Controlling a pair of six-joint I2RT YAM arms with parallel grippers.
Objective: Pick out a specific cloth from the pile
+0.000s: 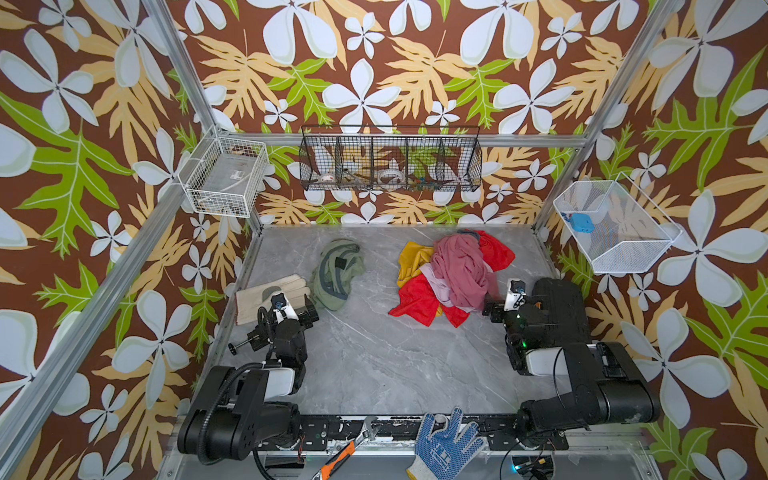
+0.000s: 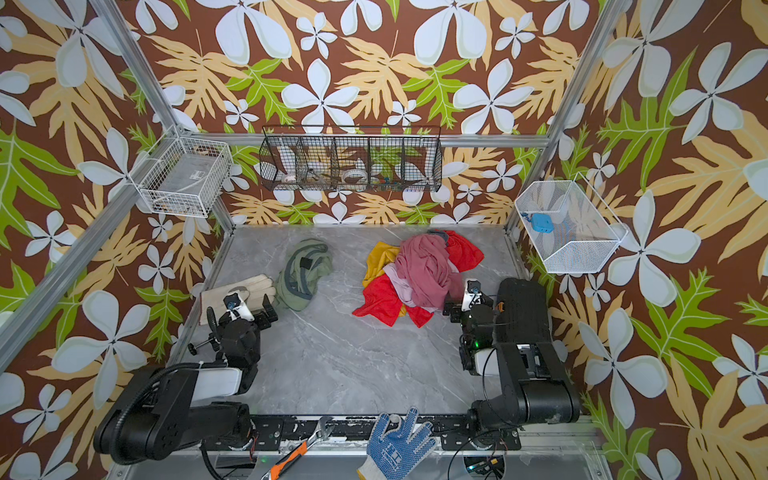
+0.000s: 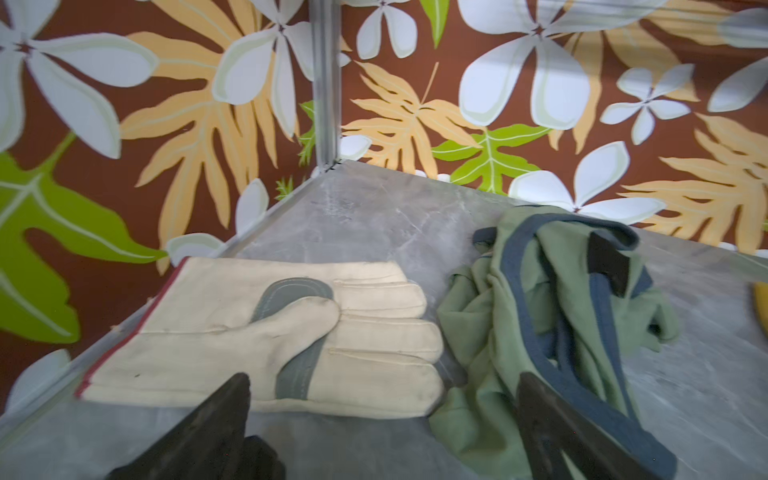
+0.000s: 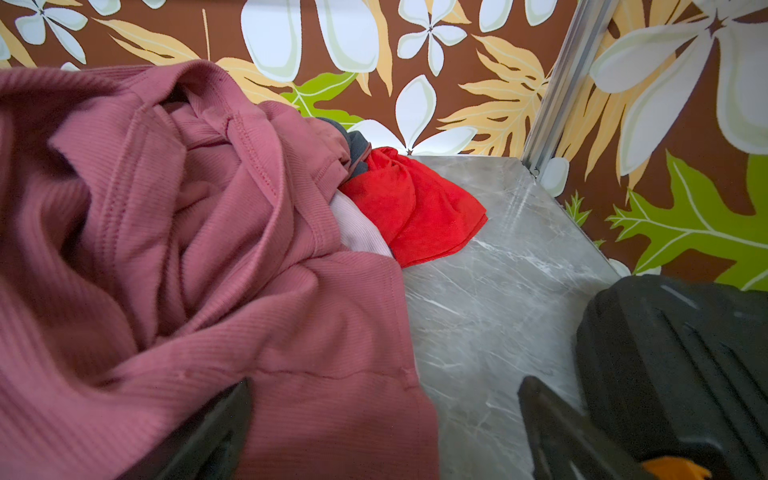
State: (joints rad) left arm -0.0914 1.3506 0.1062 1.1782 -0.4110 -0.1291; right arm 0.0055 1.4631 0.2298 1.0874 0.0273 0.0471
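The olive-green cloth [image 1: 334,272] [image 2: 303,274] with dark trim bands lies crumpled by itself on the left of the grey table, apart from the pile. The pile [image 1: 453,274] [image 2: 419,274] of red, dusty-pink, yellow and lilac garments sits at the back right. My left gripper [image 1: 308,312] [image 3: 382,378] is open just in front of the cloth [image 3: 561,311], one finger over its near edge. My right gripper [image 1: 492,309] [image 4: 385,382] is open at the pile's right side. The pink garment's hem [image 4: 332,395] lies loose between its jaws.
A cream work glove [image 1: 270,297] [image 3: 270,332] lies beside the olive cloth on its left. A black ribbed object [image 1: 561,307] [image 4: 673,365] stands right of my right gripper. A blue-dotted glove [image 1: 444,440] and a wrench rest on the front rail. Wire baskets hang on the walls.
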